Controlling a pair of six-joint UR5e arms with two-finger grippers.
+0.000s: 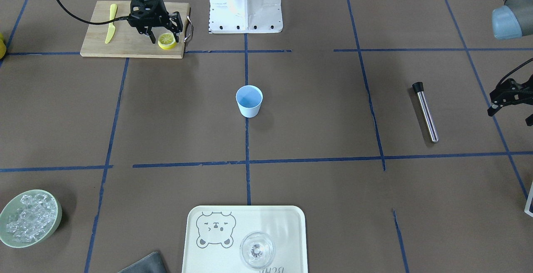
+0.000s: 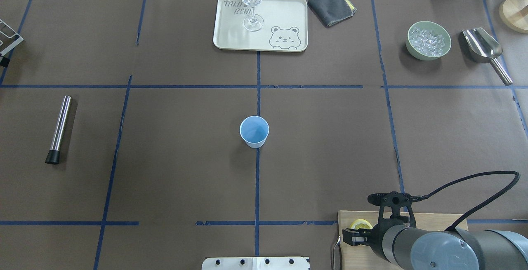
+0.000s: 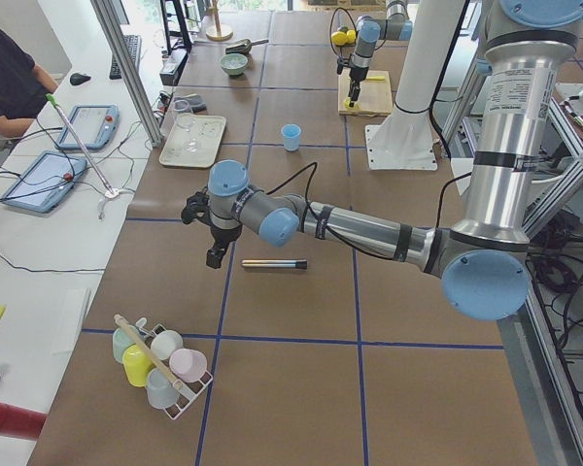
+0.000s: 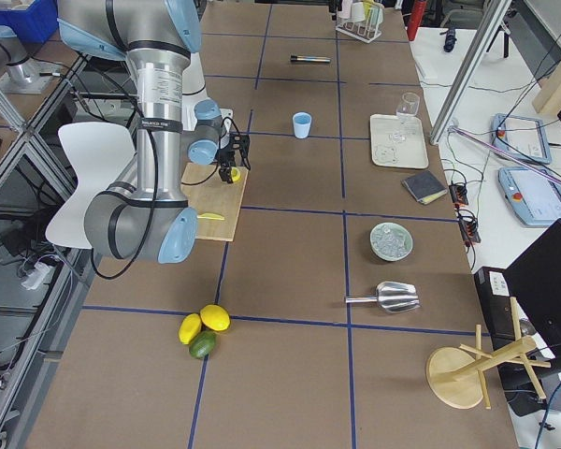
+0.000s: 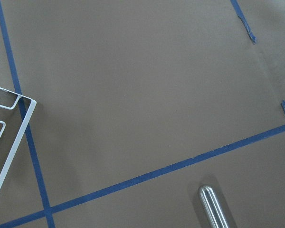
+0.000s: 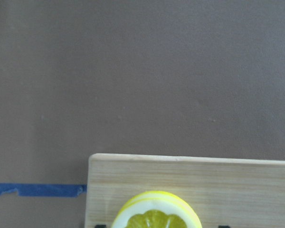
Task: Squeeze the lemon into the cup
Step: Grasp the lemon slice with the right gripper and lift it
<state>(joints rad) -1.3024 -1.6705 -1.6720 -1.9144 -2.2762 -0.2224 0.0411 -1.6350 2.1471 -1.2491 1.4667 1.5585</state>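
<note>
Upper left of the front-facing view: the right gripper (image 1: 165,38) hangs low over the wooden cutting board (image 1: 125,43). Its jaws are spread, one finger on each side of the lemon (image 1: 167,41), and not visibly pressing it. The slice sits near the board's lower right corner. The yellow knife (image 1: 110,23) lies well apart, at the board's left. The cup (image 1: 249,101) stands at frame centre, upright, mouth up, and looks empty. The left gripper (image 1: 510,98) is cut off by the right edge, but it is open.

Overhead view, lower right: the arm hides most of the board and only a sliver of rind shows. The cup is at centre, well apart from the board.

Exterior left view: the near arm's gripper hovers over the bare table (image 3: 291,320), near a metal tube (image 3: 274,263).

Exterior right view: the slice is a yellow spot under the gripper on the board.

Left wrist view: brown paper, blue tape, the tube's rounded end. No fingers show.

Right wrist view, bottom centre: the pale segmented face looks up at the lens, so the slice lies flat. It is round with no long axis, and its thin axis is vertical. Two dark bits of gripper flank it at the frame's bottom edge.

Handling, as I judge it: light, soft and wet, with a likely slick rind. Grip it across opposite rind edges. Because it lies flat and thin, the fingers must come nearly down to the board. Pinch gently for the lift and harder over the cup's mouth.
</note>
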